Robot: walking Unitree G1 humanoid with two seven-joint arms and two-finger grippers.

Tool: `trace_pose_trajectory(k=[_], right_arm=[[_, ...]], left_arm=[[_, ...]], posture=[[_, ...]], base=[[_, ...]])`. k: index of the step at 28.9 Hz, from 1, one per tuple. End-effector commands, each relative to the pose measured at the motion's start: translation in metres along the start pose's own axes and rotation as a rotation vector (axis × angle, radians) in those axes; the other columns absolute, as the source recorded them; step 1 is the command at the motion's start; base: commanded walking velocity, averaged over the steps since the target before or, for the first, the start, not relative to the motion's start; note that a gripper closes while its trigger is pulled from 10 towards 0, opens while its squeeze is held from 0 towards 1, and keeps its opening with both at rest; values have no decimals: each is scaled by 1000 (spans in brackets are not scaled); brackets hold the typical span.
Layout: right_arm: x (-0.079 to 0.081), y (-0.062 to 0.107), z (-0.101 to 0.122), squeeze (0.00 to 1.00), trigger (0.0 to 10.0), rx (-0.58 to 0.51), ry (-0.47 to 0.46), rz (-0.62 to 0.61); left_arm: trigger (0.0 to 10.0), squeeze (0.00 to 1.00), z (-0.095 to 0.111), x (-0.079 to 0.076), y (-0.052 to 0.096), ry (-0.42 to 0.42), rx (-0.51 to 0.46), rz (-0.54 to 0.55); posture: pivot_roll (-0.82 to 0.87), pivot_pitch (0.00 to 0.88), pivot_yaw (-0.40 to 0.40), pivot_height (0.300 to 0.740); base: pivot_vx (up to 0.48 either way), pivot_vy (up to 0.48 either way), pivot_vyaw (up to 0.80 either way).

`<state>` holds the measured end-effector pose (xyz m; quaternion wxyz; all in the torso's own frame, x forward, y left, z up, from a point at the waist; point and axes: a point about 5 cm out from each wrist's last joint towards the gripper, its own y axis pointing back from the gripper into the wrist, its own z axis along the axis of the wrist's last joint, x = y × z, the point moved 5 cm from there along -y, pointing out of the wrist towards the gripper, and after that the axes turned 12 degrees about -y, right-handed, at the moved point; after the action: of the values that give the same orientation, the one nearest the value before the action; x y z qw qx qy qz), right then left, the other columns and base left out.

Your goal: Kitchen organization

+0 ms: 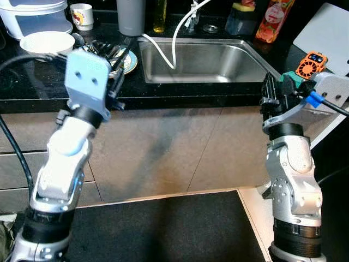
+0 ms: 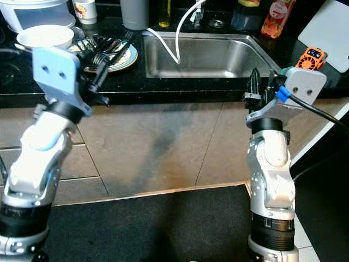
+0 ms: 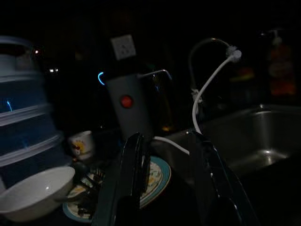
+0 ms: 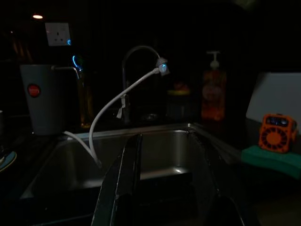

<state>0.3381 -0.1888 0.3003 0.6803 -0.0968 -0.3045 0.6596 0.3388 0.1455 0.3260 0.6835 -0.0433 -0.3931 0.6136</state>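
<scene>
The black stone counter [image 1: 32, 82] runs across the scene above pale grey-brown cabinet fronts [image 1: 163, 153]. A dark floor mat [image 1: 163, 229] lies at the cabinet base. A stainless steel sink [image 1: 207, 61] is set into the counter; a white hose [image 1: 175, 38] hangs from the tap [image 4: 136, 52] into the basin. A white chopping board [image 1: 330, 33] leans at the far right end of the counter.

At the left end of the counter stands a stack of clear plastic containers [image 1: 32, 16]. Beside the sink's left rim stands a grey canister [image 1: 131, 15] with a red dot. Behind the sink are an amber bottle [image 1: 160, 15], a dark soap holder with a yellow sponge [image 1: 242, 16] and an orange pump bottle [image 1: 274, 21].

The dishes are grouped on the counter just left of the sink. A patterned plate [image 2: 117, 57] with a teal rim carries a pile of dark cutlery [image 2: 101, 49]. A white bowl [image 1: 46, 42] stands next to the plate, on the side away from the sink. A small printed mug [image 1: 82, 15] stands behind the bowl.

An orange gadget [image 1: 311, 64] rests on a green sponge pad [image 4: 270, 157] to the right of the sink.

The left gripper [image 3: 171, 188] is raised at the counter edge, in front of the plate; its fingers are parted with nothing between them. The right gripper [image 4: 169, 188] is raised at the sink's right front corner; its fingers are likewise spread and empty.
</scene>
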Motion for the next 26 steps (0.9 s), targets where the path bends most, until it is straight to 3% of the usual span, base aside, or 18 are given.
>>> trace_pose_trajectory(k=[1,7,26], right_arm=[[2,0,5,0,10000,-20,5,10],[3,2,-3,0,10000,4,-3,22],[2,2,-10,0,10000,32,-4,28]], left_arm=[[10000,0,0,1,-1,-26,-7,2],[10000,0,-3,4,-3,-53,-13,49],[10000,0,-6,2,-5,-63,-21,62]], posture=[[38,77,-94,740],[34,44,-102,740],[30,54,-106,740]], base=[[0,0,0],[119,0,0],[480,0,0]])
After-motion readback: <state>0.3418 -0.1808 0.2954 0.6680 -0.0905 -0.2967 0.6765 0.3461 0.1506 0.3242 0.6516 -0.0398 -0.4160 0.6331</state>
